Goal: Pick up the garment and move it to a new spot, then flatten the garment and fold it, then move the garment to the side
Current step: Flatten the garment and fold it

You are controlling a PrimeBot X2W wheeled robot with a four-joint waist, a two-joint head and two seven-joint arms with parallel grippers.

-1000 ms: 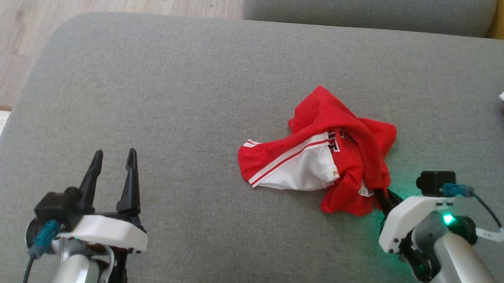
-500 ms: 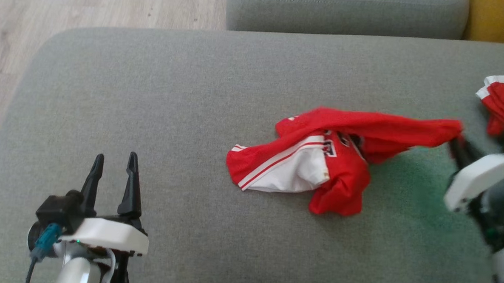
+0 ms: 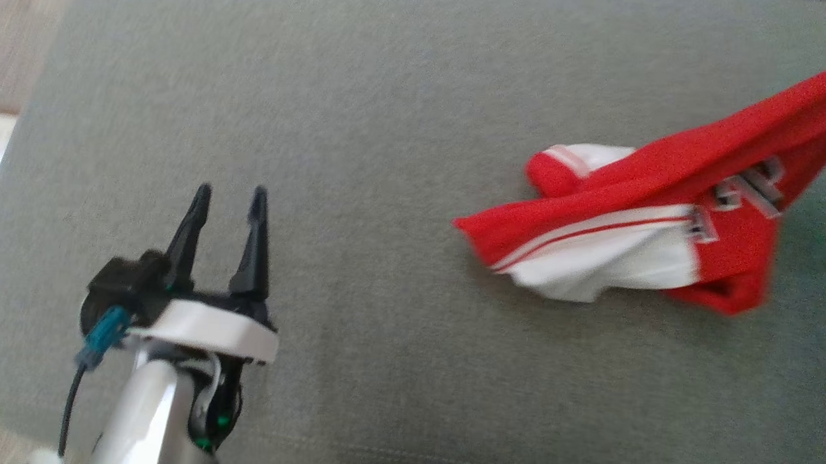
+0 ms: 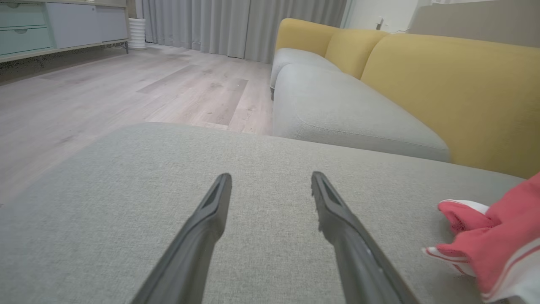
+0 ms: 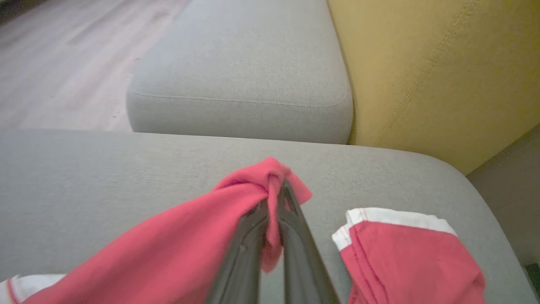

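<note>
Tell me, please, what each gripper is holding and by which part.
The right gripper pinches a bunched red edge of the garment; the left gripper holds nothing.

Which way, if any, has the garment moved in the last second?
Yes. The right gripper, shut on the garment, has dragged one end rightward, away from the left edge of the grey cushion; the heap is now stretched out.

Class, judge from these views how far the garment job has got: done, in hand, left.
Done: the grasp; the right gripper is shut on a red edge of the garment. In hand: the move; the garment is pulled taut from that edge, its white part on the cushion. Left: flattening, folding, moving aside; it is crumpled, and the left gripper is open.
</note>
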